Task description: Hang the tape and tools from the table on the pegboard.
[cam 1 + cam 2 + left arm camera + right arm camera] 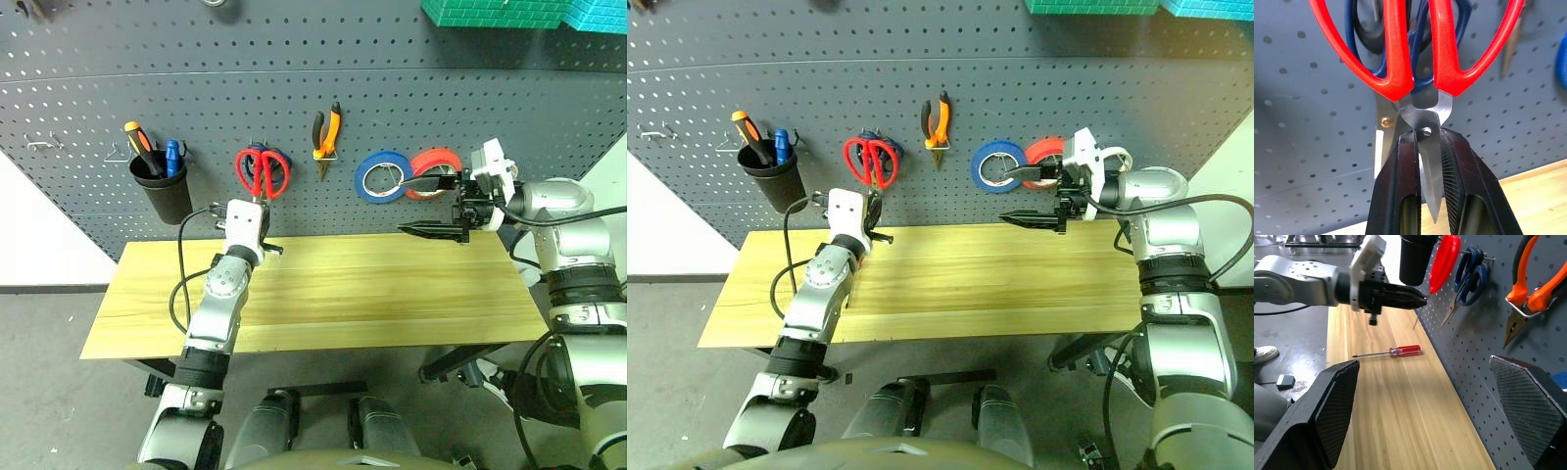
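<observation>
Scissors [1420, 63] blades btwn left hand [1431, 196] fingers.

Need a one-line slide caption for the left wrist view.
Left tool shut on red-handled scissors' blades, handles up against the pegboard over the blue-handled scissors.

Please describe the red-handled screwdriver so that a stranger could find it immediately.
Look at the pale wooden table below the dark pegboard. The red-handled screwdriver lies flat on it near the board, under the left hand. Its slim clear-red handle sets it apart; the other screwdrivers stand in a black cup.
</observation>
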Controlling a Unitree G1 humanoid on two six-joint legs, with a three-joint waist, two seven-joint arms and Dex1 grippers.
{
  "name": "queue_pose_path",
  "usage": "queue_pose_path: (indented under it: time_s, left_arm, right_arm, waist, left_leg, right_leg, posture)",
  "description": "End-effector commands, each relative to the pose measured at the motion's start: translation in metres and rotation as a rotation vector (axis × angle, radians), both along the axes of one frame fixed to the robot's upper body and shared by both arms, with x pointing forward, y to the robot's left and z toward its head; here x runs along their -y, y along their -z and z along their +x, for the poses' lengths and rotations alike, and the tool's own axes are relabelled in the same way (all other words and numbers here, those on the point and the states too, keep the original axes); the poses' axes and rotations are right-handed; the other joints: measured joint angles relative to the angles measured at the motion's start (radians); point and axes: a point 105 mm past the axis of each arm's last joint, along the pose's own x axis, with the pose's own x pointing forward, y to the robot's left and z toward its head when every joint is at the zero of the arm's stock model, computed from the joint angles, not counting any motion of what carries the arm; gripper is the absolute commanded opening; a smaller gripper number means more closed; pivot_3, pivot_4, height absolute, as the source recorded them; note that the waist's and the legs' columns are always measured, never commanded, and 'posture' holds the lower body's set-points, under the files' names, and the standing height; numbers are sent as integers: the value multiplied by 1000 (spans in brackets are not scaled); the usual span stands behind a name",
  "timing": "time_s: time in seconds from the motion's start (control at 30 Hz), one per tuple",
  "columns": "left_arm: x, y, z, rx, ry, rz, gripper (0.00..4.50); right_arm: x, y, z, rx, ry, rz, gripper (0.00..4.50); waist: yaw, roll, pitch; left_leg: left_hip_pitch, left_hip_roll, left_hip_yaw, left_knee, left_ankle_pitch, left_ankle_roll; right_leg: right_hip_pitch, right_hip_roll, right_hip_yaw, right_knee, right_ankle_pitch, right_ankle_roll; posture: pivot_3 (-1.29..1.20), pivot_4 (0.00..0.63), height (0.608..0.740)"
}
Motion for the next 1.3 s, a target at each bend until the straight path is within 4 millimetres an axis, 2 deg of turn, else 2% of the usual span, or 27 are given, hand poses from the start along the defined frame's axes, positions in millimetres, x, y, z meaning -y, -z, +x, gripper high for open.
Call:
queue_pose_path:
  time_s: [0.03,0.3,0.53,0.67,0.73,0.77,0.87,0.93,1.17,1.3]
  left_arm:
    - [3,-16,9,55,-20,-11,256]
    - [2,-1,20,-14,-59,-31,256]
    - [-2,-2,22,-14,-49,-52,2471]
    - [1,-13,4,58,24,-20,3688]
    - [1,-25,-6,97,57,-70,4303]
    - [1,-32,-12,134,76,-50,4463]
    - [-6,-46,-29,192,98,-2,4463]
    - [-15,-46,-41,173,104,34,4463]
    - [-79,0,-79,-77,-59,116,4463]
    - [-112,25,-82,-219,-180,138,4463]
  right_arm:
    - [3,-15,-4,62,4,14,4500]
    - [3,-12,-6,54,11,12,4500]
    - [4,-10,-7,51,18,16,4500]
    - [7,-9,-8,49,25,21,4500]
    - [7,-9,-9,47,26,23,4500]
    - [7,-8,-10,43,23,23,4500]
    - [6,-6,-14,26,11,22,4500]
    - [4,-5,-15,5,10,17,4500]
    - [-15,12,-18,-80,-10,8,4500]
    - [-29,20,-21,-123,-30,26,4500]
  waist:
    - [0,0,0]
    - [0,0,-1]
    - [-1,0,-2]
    - [-3,0,-2]
    - [-2,0,-2]
    - [-2,0,-2]
    - [-1,0,-2]
    - [-1,1,-2]
    - [-2,3,-4]
    - [2,5,-4]
  left_leg:
    - [0,0,0,0,0,0]
    - [0,0,0,1,0,0]
    - [-1,0,0,6,-1,1]
    - [-3,0,-1,9,-2,2]
    - [-3,0,-1,9,-2,3]
    - [-3,0,-2,9,-2,3]
    - [-4,0,-2,10,-2,3]
    - [-4,1,-2,10,-2,3]
    - [-5,3,-2,9,-4,5]
    - [-9,8,-1,10,-4,5]
  right_leg:
    - [0,0,0,0,0,0]
    - [0,1,0,0,0,1]
    - [2,1,-1,0,1,1]
    - [2,1,-1,0,1,2]
    - [2,0,0,0,1,2]
    - [2,0,0,0,1,2]
    - [1,-1,0,0,1,2]
    - [1,-1,0,0,1,2]
    - [0,-1,1,0,-2,5]
    - [-1,-1,-3,-4,-1,3]
  posture:
    - [55,47,740]
    - [51,45,740]
    - [51,47,740]
    - [54,56,740]
    - [56,59,740]
    - [58,61,740]
    - [66,67,740]
    - [74,71,740]
    - [120,86,740]
    - [156,94,740]
